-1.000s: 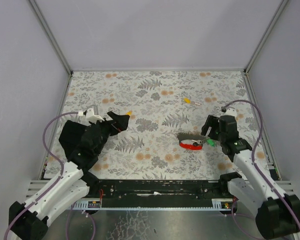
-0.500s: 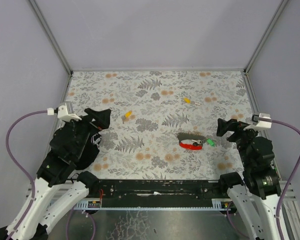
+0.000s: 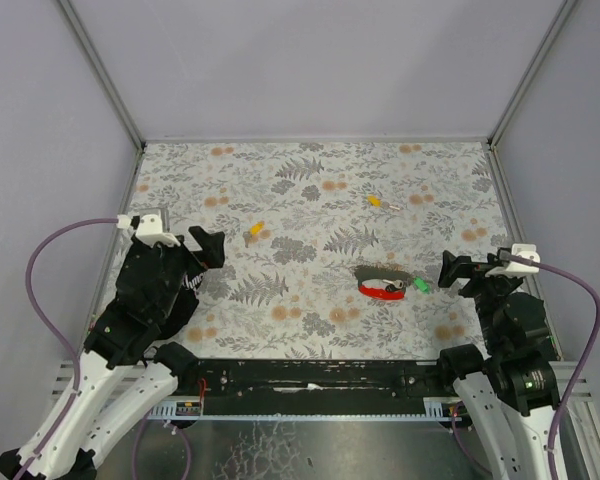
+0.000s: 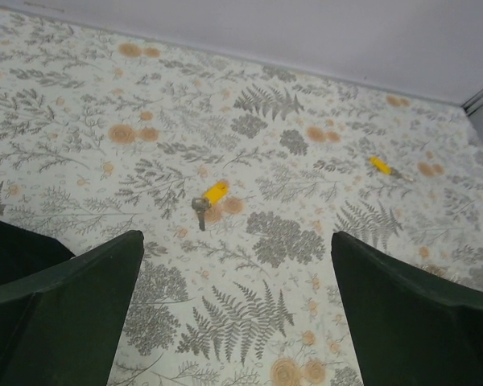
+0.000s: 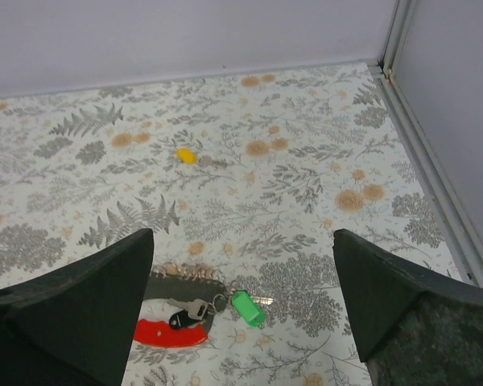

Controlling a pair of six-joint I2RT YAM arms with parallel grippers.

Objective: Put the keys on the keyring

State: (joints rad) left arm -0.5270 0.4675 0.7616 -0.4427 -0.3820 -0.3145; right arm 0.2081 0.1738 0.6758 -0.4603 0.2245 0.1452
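The keyring (image 3: 380, 283) lies right of centre: a red loop (image 5: 169, 331) joined to a grey tab (image 5: 185, 285). The green-capped key (image 3: 419, 285) lies at its right end, touching the ring (image 5: 248, 308). One yellow key (image 3: 255, 231) lies left of centre, also in the left wrist view (image 4: 209, 198). A second yellow key (image 3: 376, 200) lies farther back, seen in both wrist views (image 4: 380, 166) (image 5: 187, 156). My left gripper (image 3: 208, 248) is open and empty, near-left of the first yellow key. My right gripper (image 3: 456, 272) is open and empty, right of the green key.
The floral mat (image 3: 310, 330) is bounded by grey walls, with a metal rail (image 3: 517, 220) along the right edge and the back corner post (image 5: 394, 36) in the right wrist view. Purple cables (image 3: 40, 270) loop beside both arms.
Both arms have moved apart sideways and risen. The right gripper left the green key beside the keyring; the left gripper pulled away from the yellow key. Keys and keyring have not moved.
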